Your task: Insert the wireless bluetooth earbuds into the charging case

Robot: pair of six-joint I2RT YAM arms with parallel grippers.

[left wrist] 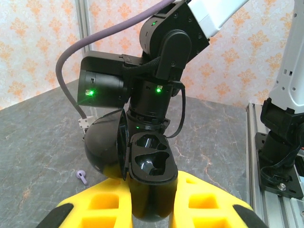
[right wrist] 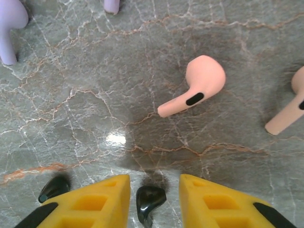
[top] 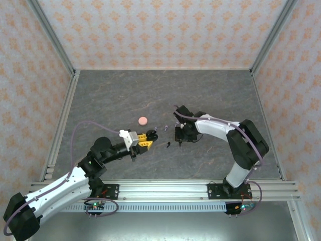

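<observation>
My left gripper is shut on the black charging case. The case's lid hangs open to the left and both sockets look empty. My right gripper stands open just above the table, with a black earbud lying between its yellow fingers, touching neither. A second black earbud lies just left of the left finger. Ahead of it lie two pink earbuds and two lilac ones. In the left wrist view, another lilac earbud rests on the table left of the case.
A pink round disc lies on the grey marble tabletop behind the left gripper. The right arm's wrist stands close in front of the case. Patterned walls enclose the table, and an aluminium rail runs along the near edge.
</observation>
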